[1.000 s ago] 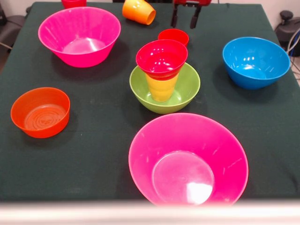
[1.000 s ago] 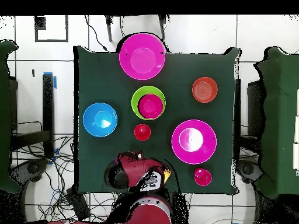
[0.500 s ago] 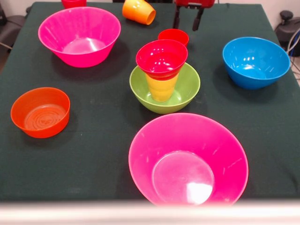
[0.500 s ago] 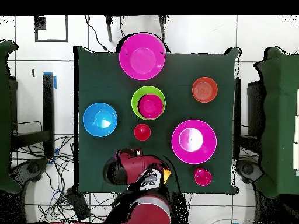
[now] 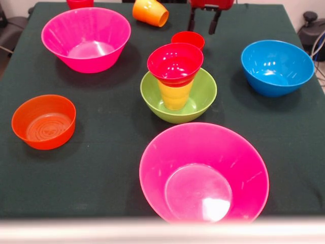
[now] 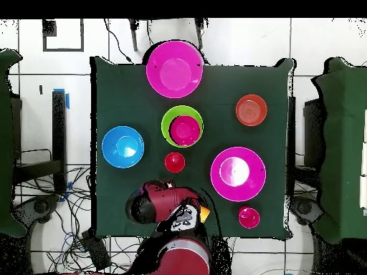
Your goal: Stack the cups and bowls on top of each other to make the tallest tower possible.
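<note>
The tower stands mid-table: a lime-green bowl [image 5: 205, 94] holds an upright yellow cup [image 5: 175, 96], and a small red bowl [image 5: 175, 62] sits in the cup's mouth. From overhead the red bowl [image 6: 186, 130] covers the cup inside the green bowl [image 6: 167, 119]. A red cup [image 5: 188, 38] stands just behind the tower. An orange cup [image 5: 151, 11] lies on its side at the far edge. My gripper [image 5: 203, 23] hangs open and empty at the far edge, behind the red cup and apart from it.
One large hot-pink bowl [image 5: 86, 38] stands far left and another [image 5: 203, 170] near the front edge. A blue bowl [image 5: 277, 66] is at the right and a translucent orange bowl [image 5: 44, 121] at the left. Another red cup [image 5: 79, 3] shows at the top edge.
My gripper has barely moved and is still at the far edge. Cups, bowls and tower have not moved.
</note>
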